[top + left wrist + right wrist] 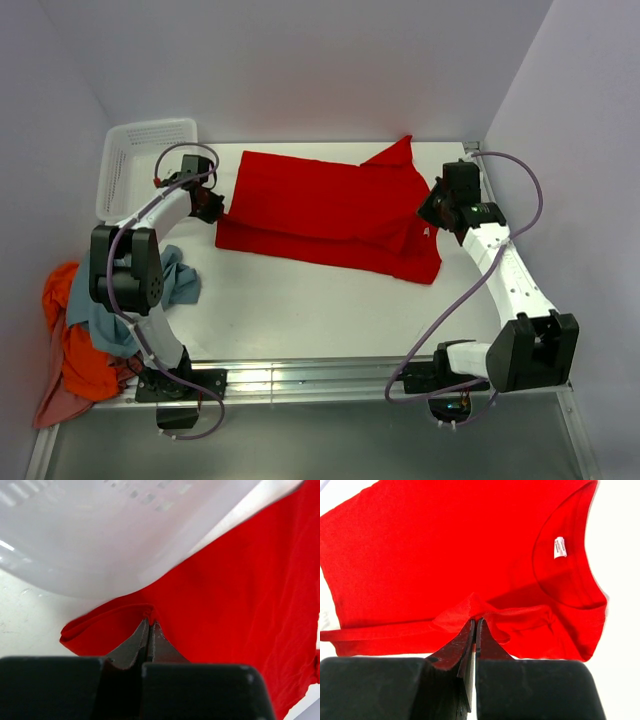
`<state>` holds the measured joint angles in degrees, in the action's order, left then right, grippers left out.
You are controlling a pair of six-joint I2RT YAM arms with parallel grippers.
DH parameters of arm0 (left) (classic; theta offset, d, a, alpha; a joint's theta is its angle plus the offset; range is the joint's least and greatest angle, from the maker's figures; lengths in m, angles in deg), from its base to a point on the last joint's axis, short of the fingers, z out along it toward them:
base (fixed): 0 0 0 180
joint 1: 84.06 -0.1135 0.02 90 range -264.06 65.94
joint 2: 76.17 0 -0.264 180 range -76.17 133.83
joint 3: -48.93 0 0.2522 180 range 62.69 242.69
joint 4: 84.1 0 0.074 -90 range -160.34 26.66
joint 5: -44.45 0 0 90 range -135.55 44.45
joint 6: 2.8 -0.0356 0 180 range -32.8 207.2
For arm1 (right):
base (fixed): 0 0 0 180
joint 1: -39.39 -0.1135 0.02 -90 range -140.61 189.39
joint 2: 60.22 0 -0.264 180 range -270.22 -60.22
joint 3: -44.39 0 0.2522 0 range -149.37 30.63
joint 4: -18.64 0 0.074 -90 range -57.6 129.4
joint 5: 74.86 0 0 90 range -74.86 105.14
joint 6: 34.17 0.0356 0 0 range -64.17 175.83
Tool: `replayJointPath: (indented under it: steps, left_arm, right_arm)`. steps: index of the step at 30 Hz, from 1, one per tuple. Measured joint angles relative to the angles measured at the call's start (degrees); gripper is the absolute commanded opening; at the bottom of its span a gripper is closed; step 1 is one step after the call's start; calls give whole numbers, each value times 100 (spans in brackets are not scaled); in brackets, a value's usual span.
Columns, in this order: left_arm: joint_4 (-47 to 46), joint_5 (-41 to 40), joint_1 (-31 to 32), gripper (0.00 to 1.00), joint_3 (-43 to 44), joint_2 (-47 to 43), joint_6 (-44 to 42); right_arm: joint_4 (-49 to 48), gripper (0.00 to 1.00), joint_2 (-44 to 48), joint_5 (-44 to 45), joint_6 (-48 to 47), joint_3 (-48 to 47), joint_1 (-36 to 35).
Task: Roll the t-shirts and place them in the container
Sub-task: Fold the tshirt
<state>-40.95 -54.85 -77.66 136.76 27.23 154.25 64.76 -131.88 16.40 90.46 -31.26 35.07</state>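
Several other t-shirts heaped behind L gripper, not rolled. L gripper clamped on red t-shirt edge, basket just beyond tips. R gripper pinches fold nr collar. Shirt partly folded btwn both; no roll yet.

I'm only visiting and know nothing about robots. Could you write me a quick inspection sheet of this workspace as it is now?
Surface: white table, smooth.
Job's things: red t-shirt spread across the far half; orange shirt and grey-blue shirt heaped at the left edge.
Clutter: white perforated basket, far-left corner.
Grippers: left claw and right claw both shut, each pinching the red t-shirt.
Cables: purple cables loop along both arms.
Surroundings: plain pale walls.
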Motion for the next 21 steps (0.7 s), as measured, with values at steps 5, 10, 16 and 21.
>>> replayJointPath:
  steps: [5, 10, 16, 21]
  left_arm:
    - [-17, 4, 0, 0, 140, 122, -63]
    - [-55, 46, 0, 4, 289, 409, -181]
    - [-101, 44, 0, 3, 321, 595, -190]
    - [-111, 46, 0, 3, 597, 769, -192]
  right_arm:
    - [-118, 0, -111, -66, -7, -7, 103]
    - [-249, 0, -435, -92, -4, -83, 142]
    - [-330, 0, -745, -90, -2, -136, 170]
    - [-431, 0, -863, -87, 2, -184, 177]
